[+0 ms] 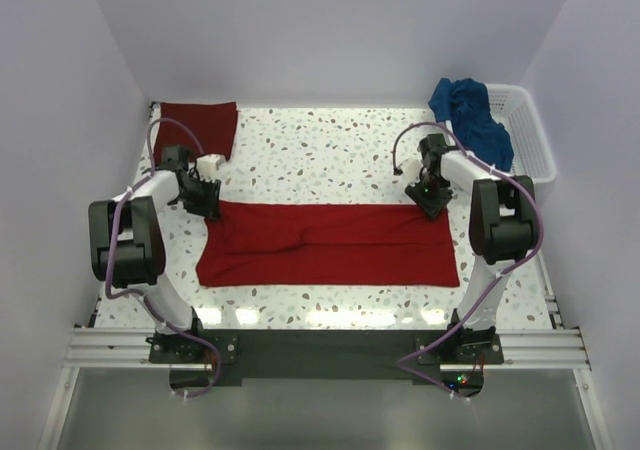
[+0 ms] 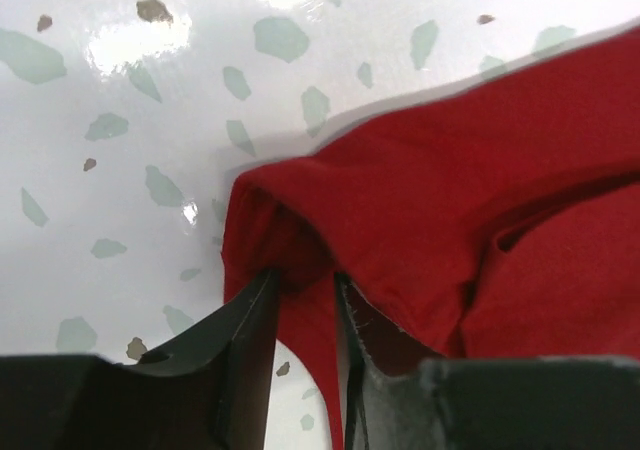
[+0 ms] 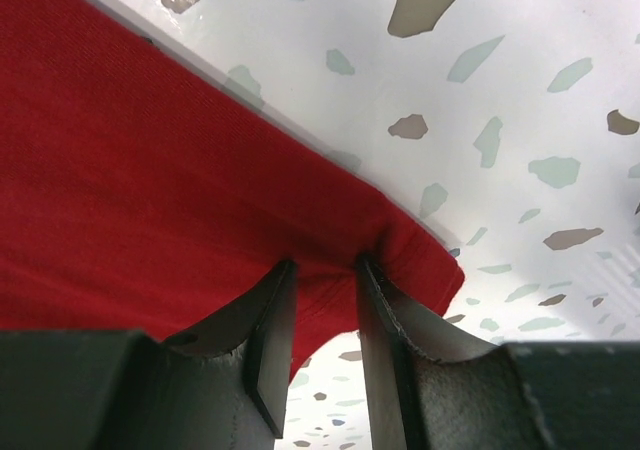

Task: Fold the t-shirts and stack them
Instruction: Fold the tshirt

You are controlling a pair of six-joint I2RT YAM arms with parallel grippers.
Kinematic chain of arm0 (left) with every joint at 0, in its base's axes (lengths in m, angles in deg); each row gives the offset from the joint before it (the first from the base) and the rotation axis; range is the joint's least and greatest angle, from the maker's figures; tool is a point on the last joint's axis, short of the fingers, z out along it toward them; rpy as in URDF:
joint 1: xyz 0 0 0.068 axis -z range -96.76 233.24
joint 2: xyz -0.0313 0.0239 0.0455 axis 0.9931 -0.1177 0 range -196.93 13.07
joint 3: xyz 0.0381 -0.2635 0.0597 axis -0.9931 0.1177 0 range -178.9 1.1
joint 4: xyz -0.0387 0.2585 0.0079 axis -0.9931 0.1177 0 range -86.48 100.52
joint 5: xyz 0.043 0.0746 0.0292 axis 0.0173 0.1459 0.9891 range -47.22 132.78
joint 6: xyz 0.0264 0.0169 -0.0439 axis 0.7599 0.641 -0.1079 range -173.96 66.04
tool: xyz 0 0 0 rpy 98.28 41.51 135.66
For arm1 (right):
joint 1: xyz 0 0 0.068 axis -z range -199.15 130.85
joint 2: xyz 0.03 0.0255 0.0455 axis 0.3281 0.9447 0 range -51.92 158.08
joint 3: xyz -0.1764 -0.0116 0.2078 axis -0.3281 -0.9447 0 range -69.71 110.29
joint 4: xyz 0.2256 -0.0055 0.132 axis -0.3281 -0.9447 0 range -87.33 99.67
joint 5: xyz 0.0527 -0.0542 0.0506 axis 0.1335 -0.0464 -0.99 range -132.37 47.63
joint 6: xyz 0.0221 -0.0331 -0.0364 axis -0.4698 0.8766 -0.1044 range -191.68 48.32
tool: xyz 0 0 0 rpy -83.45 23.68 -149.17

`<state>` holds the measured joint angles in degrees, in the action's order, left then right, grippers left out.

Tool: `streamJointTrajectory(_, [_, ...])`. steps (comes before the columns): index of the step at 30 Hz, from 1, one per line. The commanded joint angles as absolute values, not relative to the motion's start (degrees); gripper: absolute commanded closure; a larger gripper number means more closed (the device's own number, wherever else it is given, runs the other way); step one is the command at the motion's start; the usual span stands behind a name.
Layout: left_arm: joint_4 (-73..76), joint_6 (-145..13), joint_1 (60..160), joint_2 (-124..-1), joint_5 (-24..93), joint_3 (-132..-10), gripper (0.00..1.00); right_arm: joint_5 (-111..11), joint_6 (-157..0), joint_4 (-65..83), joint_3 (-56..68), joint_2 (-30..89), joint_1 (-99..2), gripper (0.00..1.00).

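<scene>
A bright red t-shirt (image 1: pixel 330 242) lies spread as a wide band across the middle of the table. My left gripper (image 1: pixel 207 202) is partly open at its far left corner (image 2: pixel 290 240), with cloth between the fingers. My right gripper (image 1: pixel 434 203) is partly open at its far right corner (image 3: pixel 400 250). A darker maroon t-shirt (image 1: pixel 195 128) lies folded at the far left corner of the table. A blue t-shirt (image 1: pixel 472 118) is draped crumpled over the basket's left rim at the far right.
A white lattice basket (image 1: pixel 528 130) stands at the far right against the wall. White walls close in the table on three sides. The speckled tabletop (image 1: pixel 330 155) shows between the shirts.
</scene>
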<state>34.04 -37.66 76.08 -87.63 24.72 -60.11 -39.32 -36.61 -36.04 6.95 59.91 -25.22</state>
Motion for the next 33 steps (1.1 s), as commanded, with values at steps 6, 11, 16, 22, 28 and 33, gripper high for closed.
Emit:
streamJointTrajectory(6, [33.58, -37.87, 75.16, -81.14, 14.75, -61.65, 0.62, -41.93, -37.49, -40.51, 8.68, 61.20, -24.43, 0.65])
streamJointTrajectory(11, [33.23, -39.19, 75.16, -84.22, 13.25, -62.70, 0.62, -41.67, -37.40, -40.78, 8.77, 60.93, -24.51, 0.65])
streamJointTrajectory(16, [33.05, -40.51, 75.24, -87.30, 14.74, -64.37, 0.62, -41.41, -37.13, -40.87, 8.77, 60.93, -24.43, 0.65])
streamJointTrajectory(22, [32.79, -40.60, 75.33, -88.35, 14.48, -64.38, 0.67, -41.06, -36.87, -40.78, 9.04, 61.46, -24.43, 0.66])
streamJointTrajectory(28, [33.57, -40.60, 75.07, -88.27, 15.01, -63.94, 1.00, -40.70, -36.69, -40.69, 9.04, 61.46, -24.43, 0.66])
streamJointTrajectory(33, [35.95, -40.95, 73.93, -85.11, 16.59, -63.76, 1.00, -40.09, -36.08, -40.43, 8.07, 60.50, -24.43, 0.66])
